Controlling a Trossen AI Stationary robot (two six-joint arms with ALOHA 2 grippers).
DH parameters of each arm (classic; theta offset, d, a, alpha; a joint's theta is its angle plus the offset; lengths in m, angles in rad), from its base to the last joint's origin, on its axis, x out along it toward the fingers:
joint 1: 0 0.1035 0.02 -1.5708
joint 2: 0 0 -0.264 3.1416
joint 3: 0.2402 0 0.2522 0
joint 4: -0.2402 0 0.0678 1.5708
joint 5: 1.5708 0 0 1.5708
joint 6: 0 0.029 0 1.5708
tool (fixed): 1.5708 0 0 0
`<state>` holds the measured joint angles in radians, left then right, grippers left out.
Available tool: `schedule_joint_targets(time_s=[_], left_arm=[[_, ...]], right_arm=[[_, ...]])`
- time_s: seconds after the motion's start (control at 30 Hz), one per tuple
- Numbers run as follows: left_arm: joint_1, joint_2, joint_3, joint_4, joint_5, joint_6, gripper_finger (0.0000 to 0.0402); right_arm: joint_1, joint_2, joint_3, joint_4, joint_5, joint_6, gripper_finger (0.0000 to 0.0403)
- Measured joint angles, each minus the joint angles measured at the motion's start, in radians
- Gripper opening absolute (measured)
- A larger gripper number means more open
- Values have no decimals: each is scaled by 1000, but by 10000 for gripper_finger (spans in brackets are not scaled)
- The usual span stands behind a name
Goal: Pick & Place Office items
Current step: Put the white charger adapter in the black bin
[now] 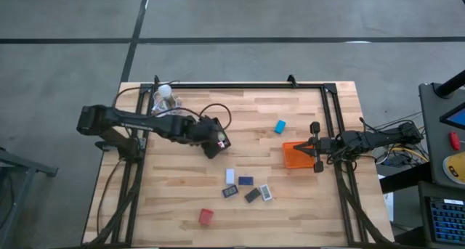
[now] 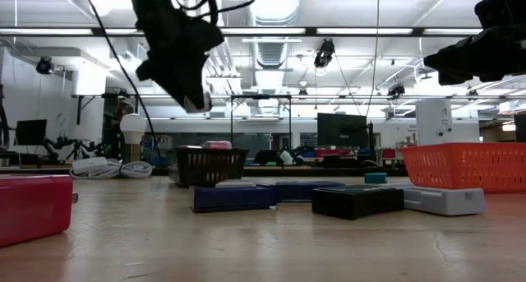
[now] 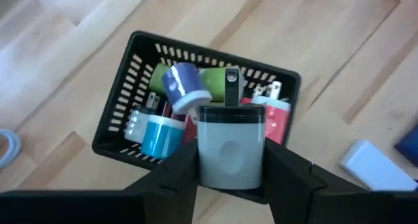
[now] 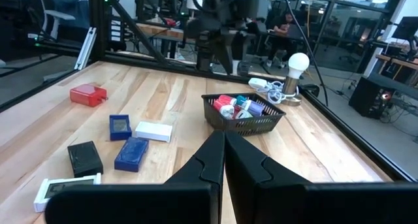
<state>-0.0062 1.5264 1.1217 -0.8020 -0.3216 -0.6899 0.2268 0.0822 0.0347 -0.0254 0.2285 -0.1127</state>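
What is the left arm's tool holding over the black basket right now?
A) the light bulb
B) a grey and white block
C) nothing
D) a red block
B: in the left wrist view the left tool clamps a grey and white block above the black mesh basket.

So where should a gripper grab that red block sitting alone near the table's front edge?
Come straight down on the red block and close across its two narrower sides. It lies flat on the table with open wood all around, so nothing blocks the fingers.
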Motion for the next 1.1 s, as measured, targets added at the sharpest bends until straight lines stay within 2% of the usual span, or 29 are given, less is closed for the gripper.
schedule_joint_targets(time_s=[0.13, 0.47, 0.7, 0.97, 1.1], left_arm=[[52, -19, -78, 75, 22, 17, 145], [196, -9, -185, 149, 184, 68, 145], [206, -9, -194, 155, 218, 92, 150], [206, -9, -194, 156, 222, 91, 176], [206, -9, -194, 158, 226, 84, 201]], right_arm=[[0, -1, 0, 0, 0, 0, 8], [0, -1, 0, 0, 0, 0, 8], [0, -1, 0, 0, 0, 0, 8], [0, -1, 0, 0, 0, 0, 8], [0, -1, 0, 0, 1, 0, 8]])
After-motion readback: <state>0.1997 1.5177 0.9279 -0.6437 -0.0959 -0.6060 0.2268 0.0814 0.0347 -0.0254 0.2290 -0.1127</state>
